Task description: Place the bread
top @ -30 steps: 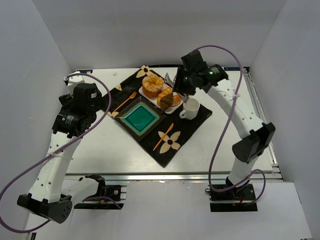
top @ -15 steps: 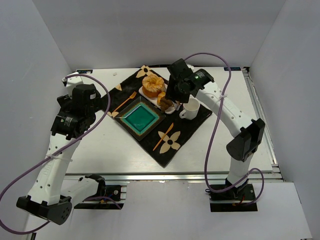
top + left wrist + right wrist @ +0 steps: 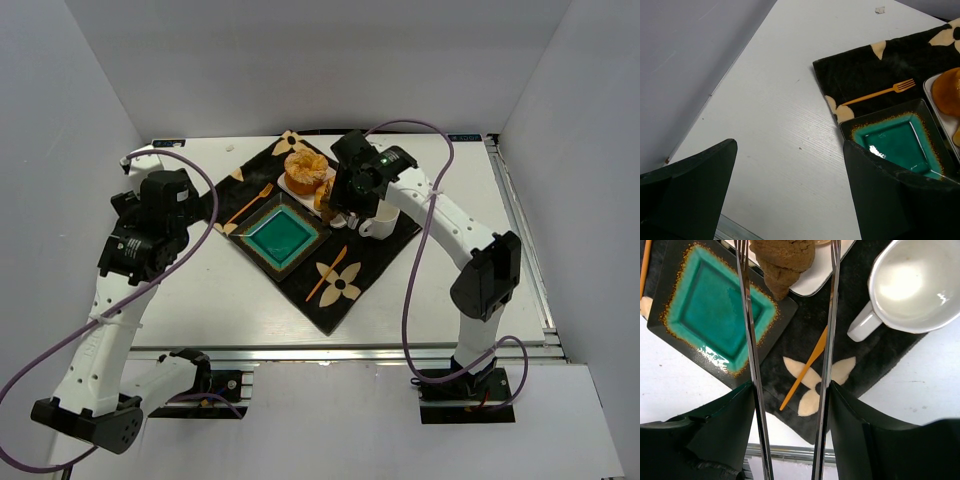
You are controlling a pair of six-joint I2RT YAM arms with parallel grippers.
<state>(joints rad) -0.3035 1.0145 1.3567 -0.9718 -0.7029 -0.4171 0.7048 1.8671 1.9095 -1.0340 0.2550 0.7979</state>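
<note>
The bread (image 3: 782, 262), a dark brown ridged croissant, lies at the edge of the white plate (image 3: 815, 280), its tip over the rim of the green square plate (image 3: 715, 315). My right gripper (image 3: 790, 390) is shut on metal tongs (image 3: 751, 340). The tongs' two blades stand apart on either side of the bread; I cannot tell whether they touch it. In the top view the right gripper (image 3: 350, 195) hovers over the bread (image 3: 325, 200). My left gripper (image 3: 790, 185) is open and empty above the bare table left of the mat.
A white cup (image 3: 912, 282) stands just right of the tongs. A large golden ring bread (image 3: 305, 168) fills the white plate's far end. An orange fork (image 3: 880, 92) and an orange knife (image 3: 805, 367) lie on the black flowered mat (image 3: 335, 300).
My right arm has swung left and down from beyond the cup, bringing the tongs over the white plate and around the bread. The left arm has barely moved.
</note>
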